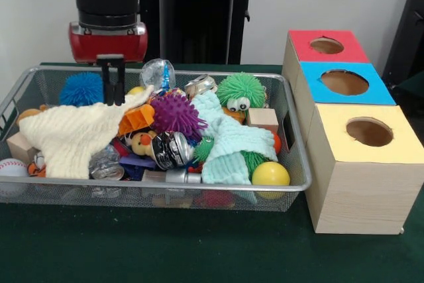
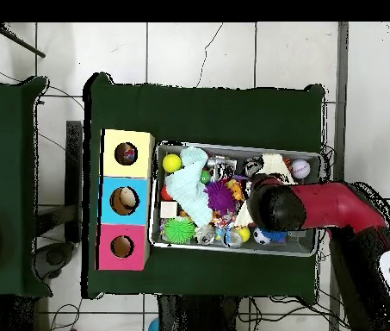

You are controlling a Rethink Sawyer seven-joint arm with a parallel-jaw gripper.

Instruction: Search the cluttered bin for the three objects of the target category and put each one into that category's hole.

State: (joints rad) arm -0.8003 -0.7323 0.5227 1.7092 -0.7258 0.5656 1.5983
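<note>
The arm hangs over the far-left part of the bin (image 1: 295, 130) as seen from across the table, w/ the gripper (image 1: 112, 94) lowered just above the cream knitted cloth (image 1: 73, 137); its jaws look pressed together, nothing between them, so prob. it's poking or about to push the cloth aside rather than grabbing. That makes sense: the cloth and the mint-green cloth (image 1: 228, 140) lie draped over a good part of the heap, so whatever's underneath is hidden. No red/yellow/blue printed wrapper wad can be picked out for sure in either view; a clear crinkly lump (image 1: 158, 72) at the back rim by the gripper could be plastic, can't tell. Spiky balls (purple (image 1: 175, 114), green (image 1: 240, 89), blue (image 1: 81, 88)), crushed cans (image 1: 171, 149), a yellow ball (image 1: 270, 174) and a wooden block (image 1: 264, 118) fill the rest. The three boxes (image 1: 361, 177) sit in a row right beside the bin on the table (image 1: 165, 250), holes up, so a drop is only a short carry. From above, the yellow and blue boxes seem to have sth. in their holes already.
</note>
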